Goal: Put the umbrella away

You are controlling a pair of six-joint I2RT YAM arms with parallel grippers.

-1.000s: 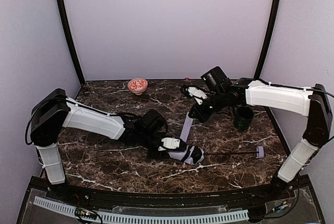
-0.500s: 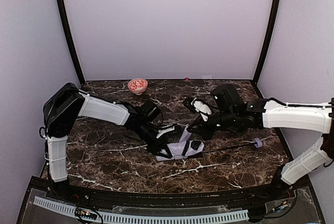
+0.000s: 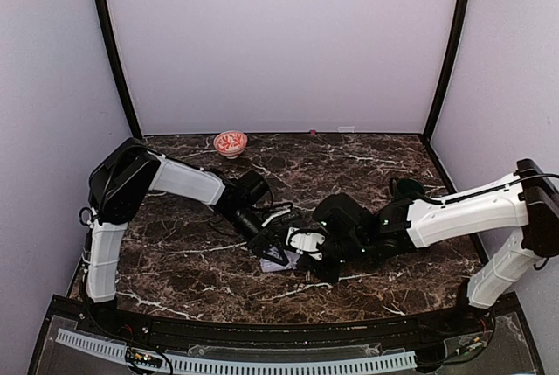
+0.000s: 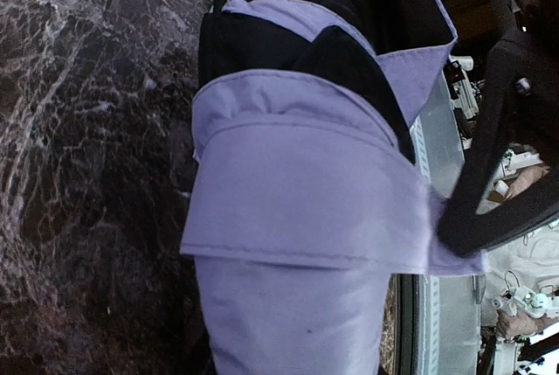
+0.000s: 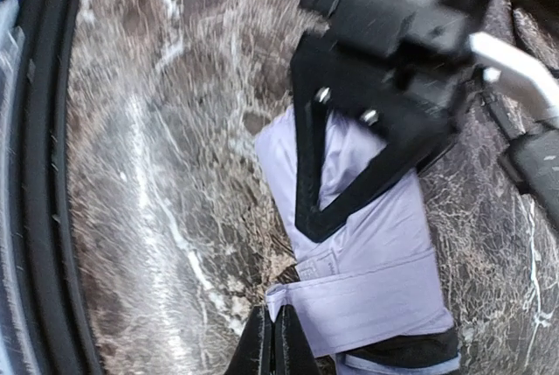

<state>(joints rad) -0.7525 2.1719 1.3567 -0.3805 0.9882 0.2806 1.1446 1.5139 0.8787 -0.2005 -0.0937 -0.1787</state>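
Dark marble counter (image 3: 175, 244), lavender walls. Umbrella (image 3: 278, 259) bundled, lower centre of top view. My left claw (image 3: 272, 242) part-closed, clamping folded fabric. My right claw (image 5: 272, 333) pinched tight at corner of band (image 5: 367, 301). Step: wrapping bundle. Next, likely: draw band round snug, fasten.

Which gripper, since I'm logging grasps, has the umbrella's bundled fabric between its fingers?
The left gripper: its jaws straddle the folded umbrella. The right gripper differs, its jaws shut together with the tips only at the fabric's corner.
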